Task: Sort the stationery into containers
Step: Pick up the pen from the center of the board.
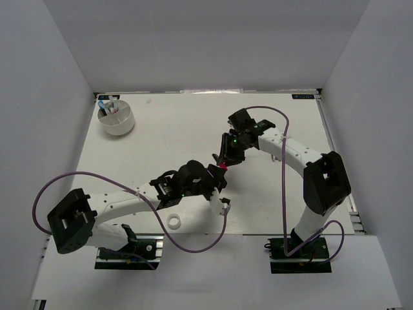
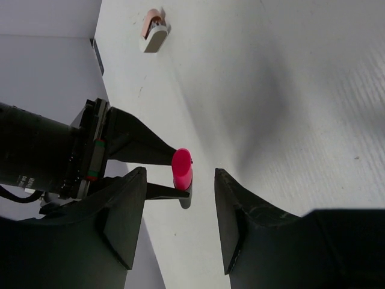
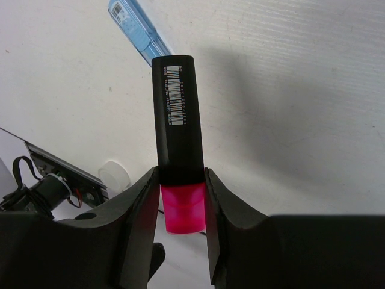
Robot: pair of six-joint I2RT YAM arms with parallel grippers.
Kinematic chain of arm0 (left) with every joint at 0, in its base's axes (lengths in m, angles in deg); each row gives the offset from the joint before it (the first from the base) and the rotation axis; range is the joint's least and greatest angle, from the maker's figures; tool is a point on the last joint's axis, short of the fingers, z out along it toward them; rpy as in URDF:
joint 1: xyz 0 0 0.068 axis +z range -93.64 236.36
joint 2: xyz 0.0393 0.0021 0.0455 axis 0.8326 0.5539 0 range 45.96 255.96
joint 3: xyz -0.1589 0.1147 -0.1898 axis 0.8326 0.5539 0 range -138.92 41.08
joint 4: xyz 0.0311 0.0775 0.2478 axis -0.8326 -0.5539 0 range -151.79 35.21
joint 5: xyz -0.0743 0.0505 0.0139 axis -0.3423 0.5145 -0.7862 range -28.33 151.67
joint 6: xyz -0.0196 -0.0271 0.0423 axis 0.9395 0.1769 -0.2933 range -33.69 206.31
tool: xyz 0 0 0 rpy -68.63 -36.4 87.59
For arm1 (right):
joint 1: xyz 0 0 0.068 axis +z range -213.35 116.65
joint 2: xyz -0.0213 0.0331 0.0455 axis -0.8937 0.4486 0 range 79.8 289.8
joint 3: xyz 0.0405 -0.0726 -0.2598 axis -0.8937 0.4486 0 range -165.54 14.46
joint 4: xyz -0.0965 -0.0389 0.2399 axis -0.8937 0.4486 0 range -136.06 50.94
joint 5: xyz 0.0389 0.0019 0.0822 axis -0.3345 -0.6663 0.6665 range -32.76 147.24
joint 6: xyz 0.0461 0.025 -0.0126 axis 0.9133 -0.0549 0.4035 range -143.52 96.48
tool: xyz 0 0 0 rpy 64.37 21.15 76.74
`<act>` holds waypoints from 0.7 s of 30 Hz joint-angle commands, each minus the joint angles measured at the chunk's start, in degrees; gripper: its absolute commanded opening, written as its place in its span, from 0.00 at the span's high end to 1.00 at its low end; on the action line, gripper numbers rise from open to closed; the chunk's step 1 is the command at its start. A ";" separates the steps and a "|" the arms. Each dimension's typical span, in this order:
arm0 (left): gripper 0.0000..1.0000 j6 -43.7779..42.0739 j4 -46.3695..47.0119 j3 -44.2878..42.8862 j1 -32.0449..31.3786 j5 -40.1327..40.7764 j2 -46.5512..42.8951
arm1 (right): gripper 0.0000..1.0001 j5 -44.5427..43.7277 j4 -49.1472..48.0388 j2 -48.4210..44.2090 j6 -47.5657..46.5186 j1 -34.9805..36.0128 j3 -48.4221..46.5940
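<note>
My right gripper [image 3: 182, 180] is shut on a stubby black marker [image 3: 175, 102], gripping it where the black barrel meets its pink end, above the table. In the top view this gripper [image 1: 224, 161] is at mid-table and the pink end [image 1: 222, 168] shows below it. My left gripper [image 2: 180, 180] is open, its jaws on either side of the marker's pink end [image 2: 181, 168] without touching it. In the top view the left gripper [image 1: 216, 179] is just below the right one. A translucent blue tube [image 3: 138, 30] lies on the table beyond the marker. The white tub [image 1: 117, 117] stands at the far left with stationery in it.
A white tape ring [image 1: 174, 222] lies near the front edge by the left arm and also shows in the right wrist view [image 3: 114, 174]. A small white and pinkish item [image 2: 153, 30] lies farther out. Purple cables [image 1: 284, 168] loop off both arms. Grey walls enclose the table.
</note>
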 commanded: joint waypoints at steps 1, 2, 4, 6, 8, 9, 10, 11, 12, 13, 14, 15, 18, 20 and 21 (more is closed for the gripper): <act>0.41 -0.31 3.27 1.37 -0.39 3.49 -0.52 | 1.00 -1.72 1.09 -1.95 1.10 0.72 -2.53; 0.41 -0.40 3.36 1.63 -0.39 3.76 -0.43 | 1.00 -1.72 0.92 -1.86 1.19 0.81 -2.62; 0.41 -0.57 3.36 1.55 -0.39 4.63 0.27 | 1.00 -1.98 0.91 -1.77 1.10 1.42 -3.05; 0.42 -0.40 2.48 0.58 -0.91 5.07 0.88 | 1.00 -2.33 1.18 -1.69 0.84 1.69 -3.67; 0.43 -0.40 3.26 0.49 -0.92 5.51 1.59 | 1.00 -2.42 1.18 -1.60 0.66 2.22 -4.11; 0.43 -0.40 3.71 0.67 -0.92 5.78 1.85 | 1.00 -2.33 1.09 -1.60 0.49 2.22 -4.37; 0.43 -0.66 3.97 0.67 -0.92 6.13 2.12 | 1.00 -2.51 1.09 -1.60 0.49 2.65 -4.37; 0.43 -0.66 4.58 0.84 -0.92 6.13 2.38 | 1.00 -2.68 1.26 -1.60 0.40 2.66 -4.64; 0.43 -0.66 4.76 0.93 -0.92 6.30 2.56 | 1.00 -2.86 1.35 -1.77 0.31 2.66 -4.90; 0.43 -0.75 4.85 0.93 -0.92 6.48 2.73 | 1.00 -3.04 1.35 -1.77 0.22 2.92 -4.90; 0.43 -0.66 5.20 0.85 -0.92 6.74 3.17 | 1.00 -3.12 1.35 -1.86 0.14 3.01 -4.90; 0.43 -0.83 5.73 0.93 -0.92 7.01 3.35 | 1.00 -3.30 1.35 -1.77 0.22 3.18 -4.73; 0.44 -1.54 7.92 1.55 -0.92 8.24 3.88 | 1.00 -3.30 1.44 -1.86 0.14 3.18 -4.64; 0.44 -1.71 8.37 1.37 -0.92 9.11 4.23 | 1.00 -3.30 1.44 -1.86 0.05 3.36 -4.64; 0.44 -1.80 8.63 1.28 -0.92 9.38 4.66 | 1.00 -3.39 1.44 -1.86 0.05 3.53 -4.73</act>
